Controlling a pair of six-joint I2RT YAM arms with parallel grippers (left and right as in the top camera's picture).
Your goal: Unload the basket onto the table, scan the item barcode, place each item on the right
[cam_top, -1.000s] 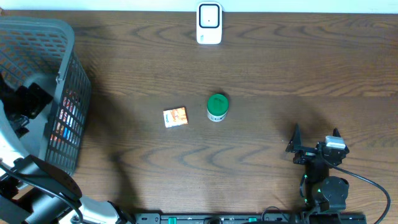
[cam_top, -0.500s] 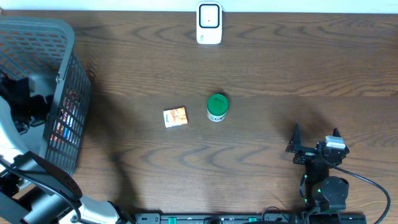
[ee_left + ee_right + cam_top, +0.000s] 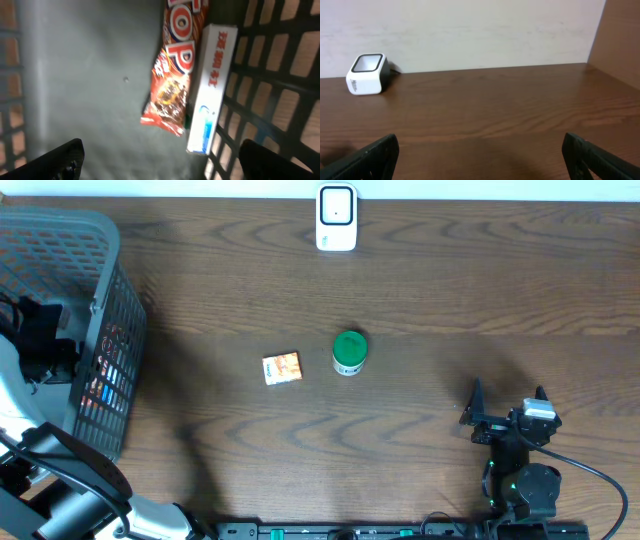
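The white barcode scanner [image 3: 336, 218] stands at the table's far edge; the right wrist view shows the scanner [image 3: 366, 74] at far left. My left gripper [image 3: 45, 340] is down inside the grey basket [image 3: 118, 330], open. Below the left gripper [image 3: 162, 167], on the basket floor, lie a red snack packet [image 3: 172, 75] and a white-and-blue box [image 3: 212, 85], neither touched. My right gripper [image 3: 508, 398] rests open near the front right of the table; nothing lies between the right gripper [image 3: 485, 160] fingers.
A small orange box [image 3: 282, 368] and a green-lidded can [image 3: 349, 352] sit side by side mid-table. The basket's mesh wall [image 3: 280, 60] stands just right of the white-and-blue box. A wooden side panel [image 3: 617, 40] rises at the right.
My left wrist has shifted slightly inside the basket. The right arm and the table items have not moved.
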